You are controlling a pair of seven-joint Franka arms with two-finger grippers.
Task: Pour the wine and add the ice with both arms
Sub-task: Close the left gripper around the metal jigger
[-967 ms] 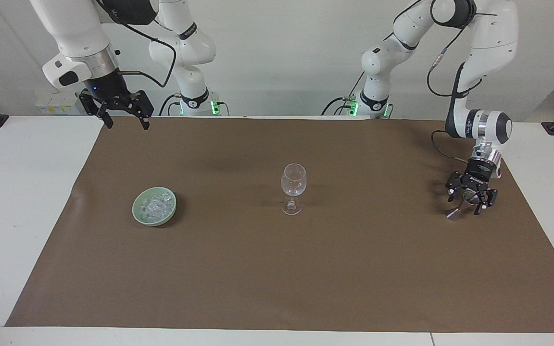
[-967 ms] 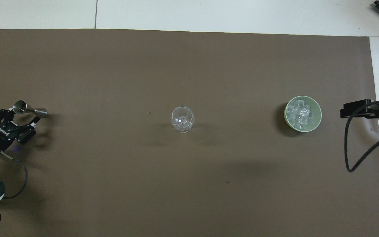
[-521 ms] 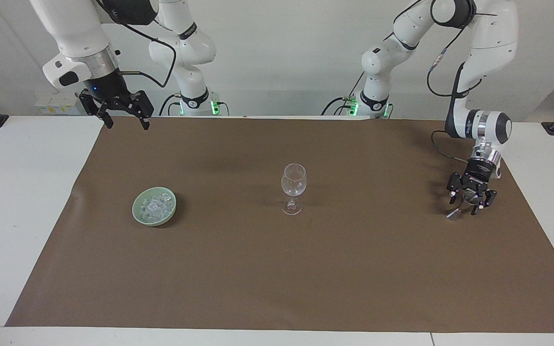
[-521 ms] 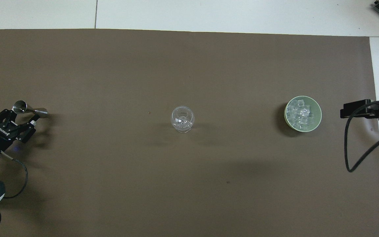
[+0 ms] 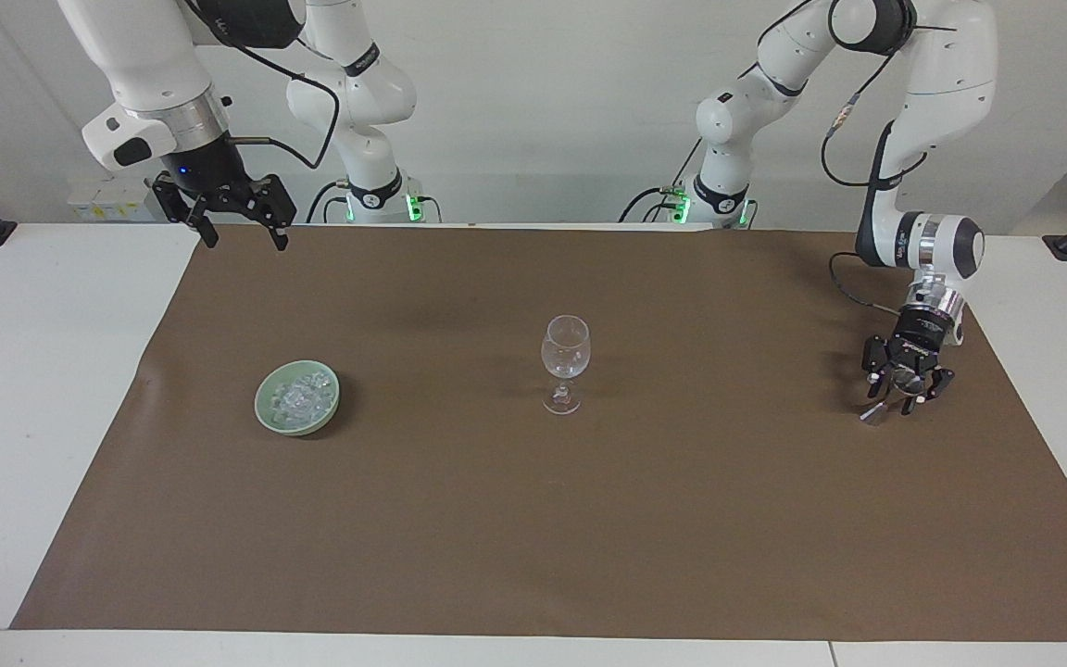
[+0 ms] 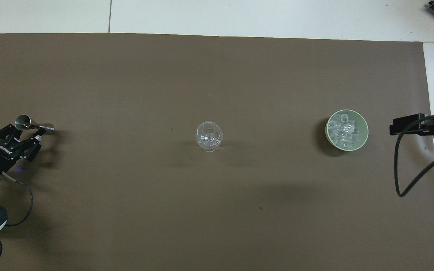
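Ice [image 5: 297, 398]: clear chunks piled in your green bowl [image 5: 267, 410], right arm's end of the counter [image 5: 52, 371]. Left hand [image 5: 899, 394] low around the steel jigger [image 6: 32, 125]; can't tell whether it's clamped yet. Right hand [image 5: 237, 232] apart, empty, waiting up high. Wine glass [image 5: 565, 361] mid-counter.

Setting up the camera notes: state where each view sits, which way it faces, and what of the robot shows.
Facing view: high across the table, looking at both white arms; left claw down at the small metal measuring cup, right claw raised.
Overhead view: above the robots' end, looking down; left claw and a bit of the right arm.
Both show the clear stemmed glass and pale green bowl of ice.
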